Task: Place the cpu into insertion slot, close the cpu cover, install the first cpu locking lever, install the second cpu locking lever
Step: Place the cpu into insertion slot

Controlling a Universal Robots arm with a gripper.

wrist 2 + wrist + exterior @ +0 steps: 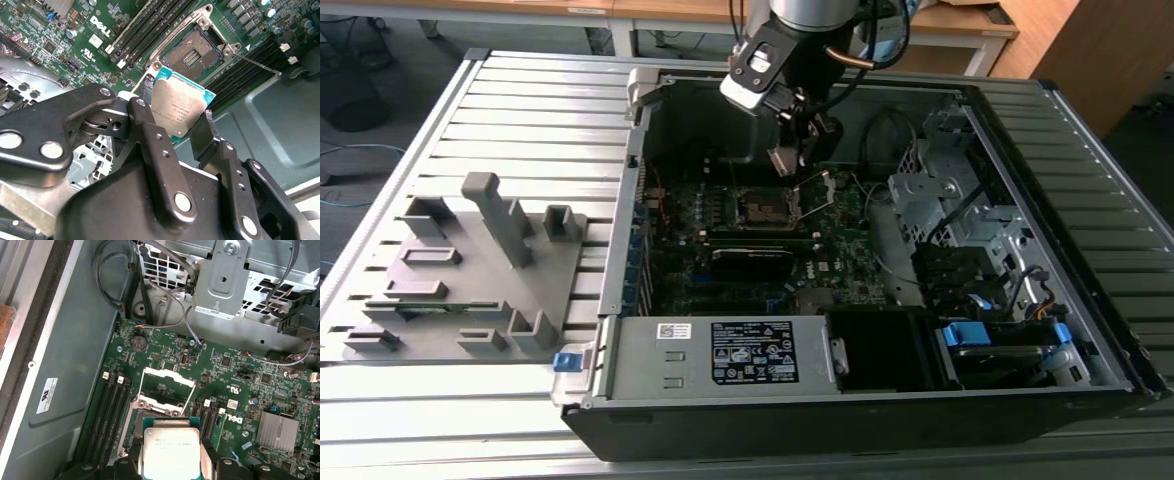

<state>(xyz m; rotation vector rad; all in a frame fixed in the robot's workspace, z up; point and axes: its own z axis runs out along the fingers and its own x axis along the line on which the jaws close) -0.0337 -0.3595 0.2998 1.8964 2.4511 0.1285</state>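
Inside, an open black computer case [854, 430] is laid on a grey slatted metal table [534, 110], and a grey plastic fixture with upright holders [467, 270] is seen on the exterior view's left. The green circuit board [220, 375] is crowded. Long black memory slots [107, 415] are set at both sides of the socket, a silver finned heat sink [277, 432] is mounted near, and grey cables [165, 295] are hung before a perforated metal drive cage [230, 275].

The black gripper [175, 120] is held above the board. Its black fingers [145, 130] are spread only as wide as the small square grey-topped cpu [170, 450], which is pinched by two opposite edges. The cpu is kept in the air just beside the square dark insertion slot [192, 50], which is left uncovered. The thin silver frame-shaped cpu cover [170, 378] is raised up, and a thin silver locking lever [260, 65] is swung out sideways.
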